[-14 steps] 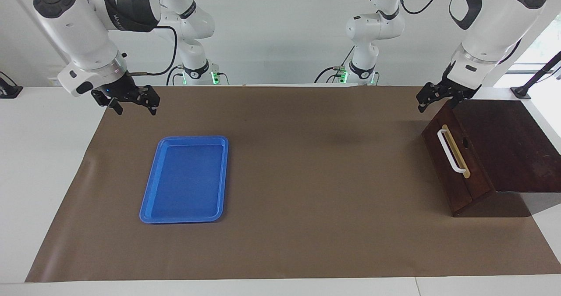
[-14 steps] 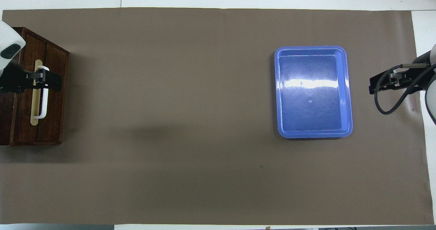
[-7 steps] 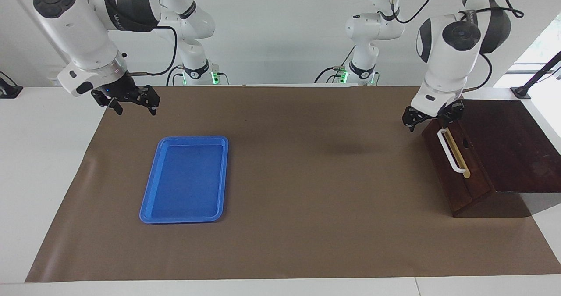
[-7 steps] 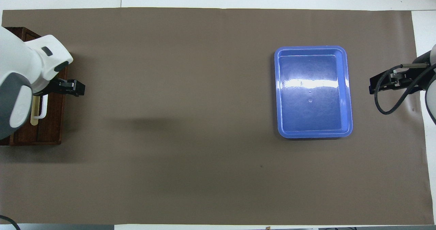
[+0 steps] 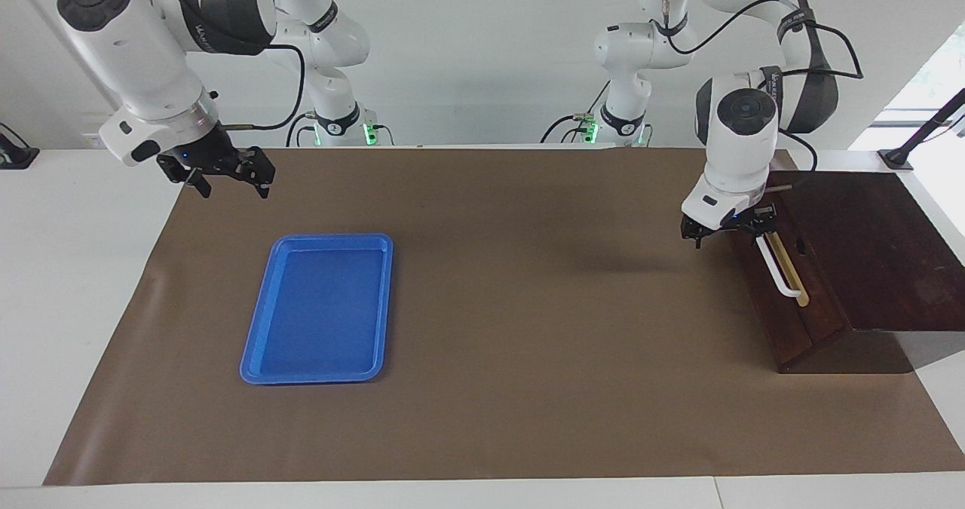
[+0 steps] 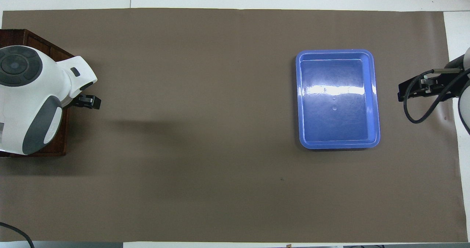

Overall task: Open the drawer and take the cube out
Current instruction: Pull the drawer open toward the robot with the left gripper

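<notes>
- My left arm bends down from its base at twelve o'clock in the facing view, wrist vertical, forearm folded over at one o'clock.
- My left gripper point(image 5: 728, 229) points straight down, low, fingers spread apart, nothing between them.
- My right arm waits, wrist angled down toward four o'clock.
- My right gripper point(image 5: 230, 179) hangs raised, fingers apart, holding nothing.
</notes>
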Action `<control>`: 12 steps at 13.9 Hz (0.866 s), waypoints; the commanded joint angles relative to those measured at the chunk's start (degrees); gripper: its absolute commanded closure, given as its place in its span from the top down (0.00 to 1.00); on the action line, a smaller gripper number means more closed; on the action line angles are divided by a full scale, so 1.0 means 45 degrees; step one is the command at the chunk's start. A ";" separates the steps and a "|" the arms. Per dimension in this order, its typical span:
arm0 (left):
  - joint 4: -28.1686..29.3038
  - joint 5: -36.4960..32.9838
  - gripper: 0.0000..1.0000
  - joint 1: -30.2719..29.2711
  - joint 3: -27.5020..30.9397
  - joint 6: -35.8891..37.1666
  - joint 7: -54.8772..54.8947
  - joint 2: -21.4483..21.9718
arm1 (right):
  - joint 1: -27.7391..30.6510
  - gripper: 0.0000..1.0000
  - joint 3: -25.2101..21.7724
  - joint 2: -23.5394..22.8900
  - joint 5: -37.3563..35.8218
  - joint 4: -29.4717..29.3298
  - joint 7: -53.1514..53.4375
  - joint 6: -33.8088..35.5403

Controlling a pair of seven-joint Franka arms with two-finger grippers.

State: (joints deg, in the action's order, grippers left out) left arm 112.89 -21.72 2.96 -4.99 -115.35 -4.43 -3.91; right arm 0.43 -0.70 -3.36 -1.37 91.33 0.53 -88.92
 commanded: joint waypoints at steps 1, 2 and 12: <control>0.0186 -0.0543 1.00 -0.0306 -0.0043 -0.0675 0.0065 -0.0088 | 0.0139 1.00 0.0098 0.0258 0.0089 0.0251 0.0175 -0.0006; 0.0186 -0.0544 1.00 -0.0461 -0.0043 -0.0812 0.0085 -0.0108 | 0.0139 1.00 0.0098 0.0258 0.0089 0.0251 0.0175 0.0014; 0.0967 -0.0544 1.00 -0.1458 -0.0043 -0.2667 0.0339 -0.0420 | 0.0139 1.00 0.0098 0.0258 0.0089 0.0251 0.0175 -0.0006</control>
State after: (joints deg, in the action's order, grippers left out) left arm 115.99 -23.06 -2.58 -4.92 -124.66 -3.46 -5.66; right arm 0.43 -0.70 -3.36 -1.37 91.33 0.53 -88.92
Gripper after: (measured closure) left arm 0.000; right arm 0.000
